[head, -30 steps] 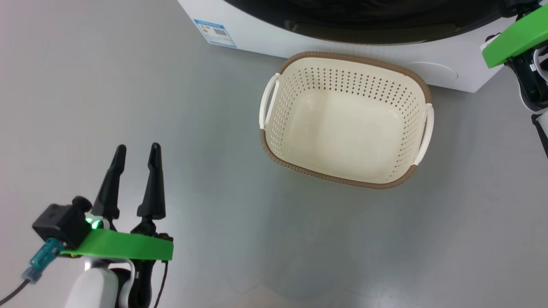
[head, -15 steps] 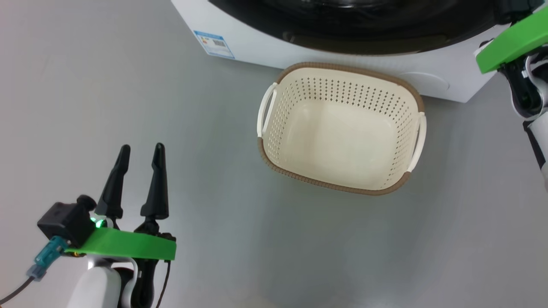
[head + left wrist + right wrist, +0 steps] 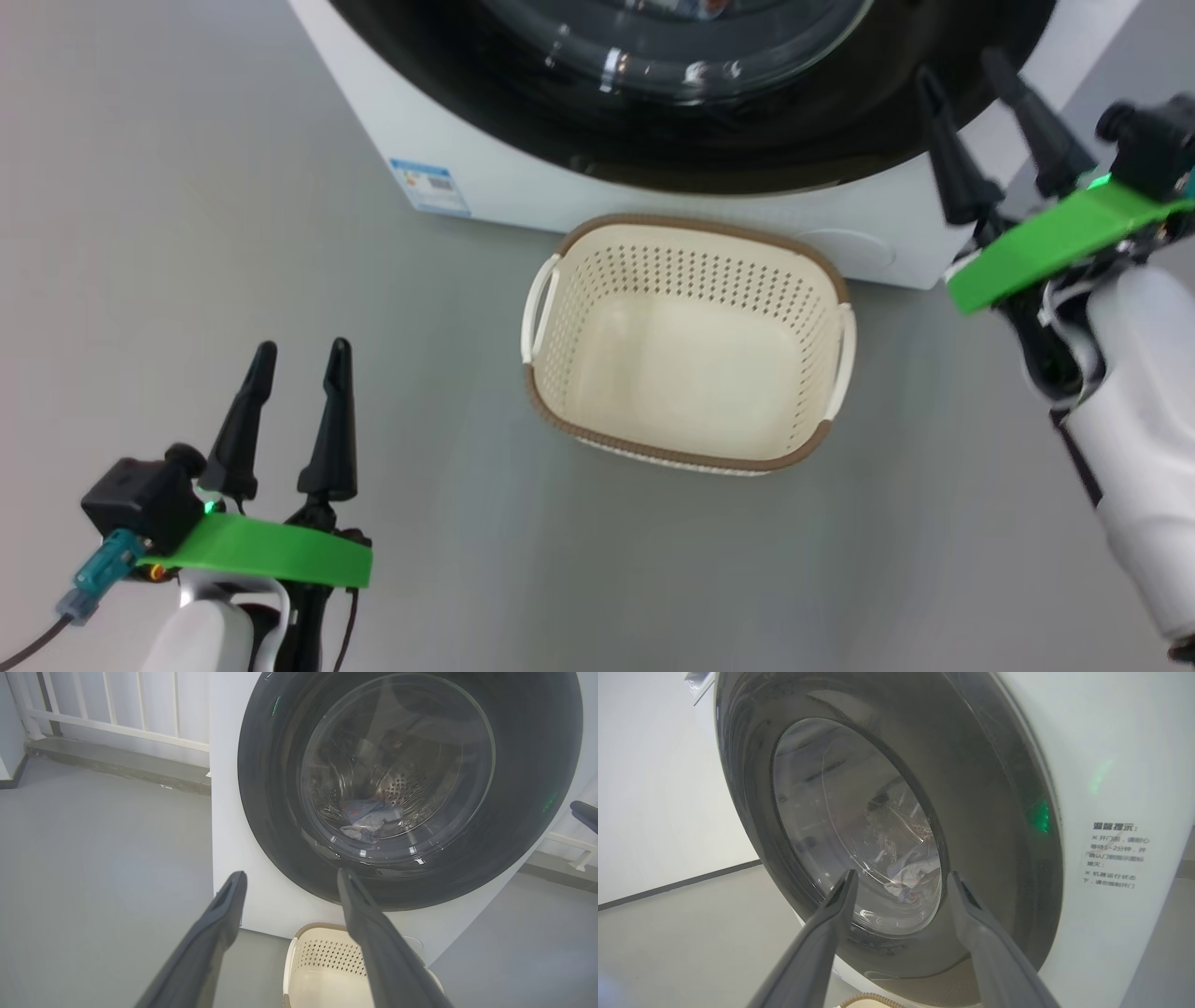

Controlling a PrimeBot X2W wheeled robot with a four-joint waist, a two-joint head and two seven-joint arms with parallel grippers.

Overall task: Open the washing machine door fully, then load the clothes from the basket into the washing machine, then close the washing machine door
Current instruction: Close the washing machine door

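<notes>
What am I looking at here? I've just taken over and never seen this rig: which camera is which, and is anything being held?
It is a wheeled two-armed robot. The head view looks down at the grey floor, where the empty basket stands before the washing machine. The left fingers and right fingers are spread apart, holding nothing; each wrist view looks along its own pair. The washing machine door looks shut, with the clothes behind its glass.
</notes>
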